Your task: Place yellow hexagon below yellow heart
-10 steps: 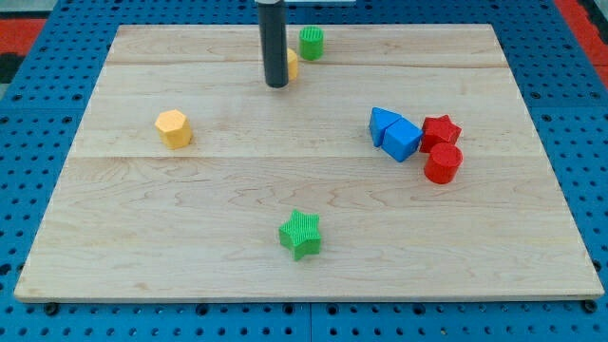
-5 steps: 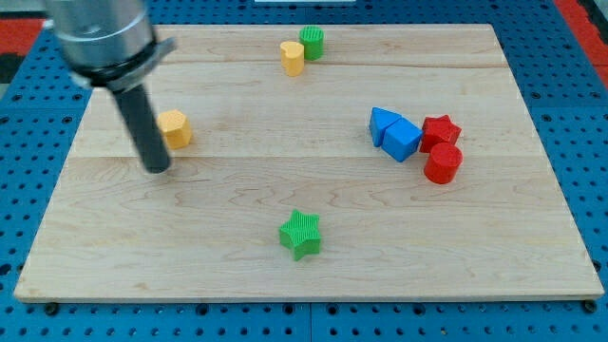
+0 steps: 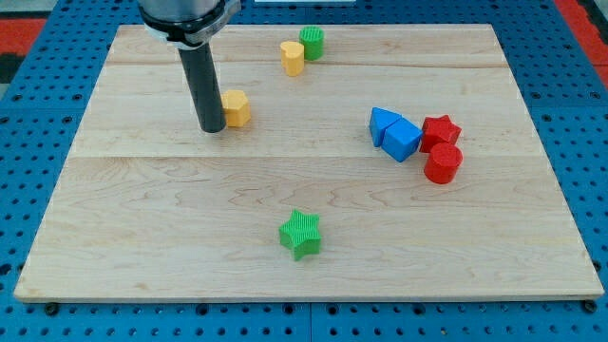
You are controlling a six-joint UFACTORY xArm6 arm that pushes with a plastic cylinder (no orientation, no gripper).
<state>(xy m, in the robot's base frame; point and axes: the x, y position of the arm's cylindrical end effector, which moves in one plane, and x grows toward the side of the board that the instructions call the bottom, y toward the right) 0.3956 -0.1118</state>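
The yellow hexagon (image 3: 237, 107) lies on the wooden board, left of centre in the upper half. My tip (image 3: 212, 128) touches its left side. The yellow heart (image 3: 293, 57) sits near the view's top, up and to the right of the hexagon, with a green cylinder (image 3: 312, 43) touching its right side.
A blue triangle (image 3: 382, 123) and a blue cube (image 3: 403, 140) sit at the right, next to a red star (image 3: 441, 130) and a red cylinder (image 3: 443, 163). A green star (image 3: 301, 234) lies near the view's bottom centre. The board (image 3: 142, 237) is ringed by blue pegboard.
My tip swept from the heart to the left of the hexagon, then pushed the hexagon to the right and slightly up, closer to the heart.
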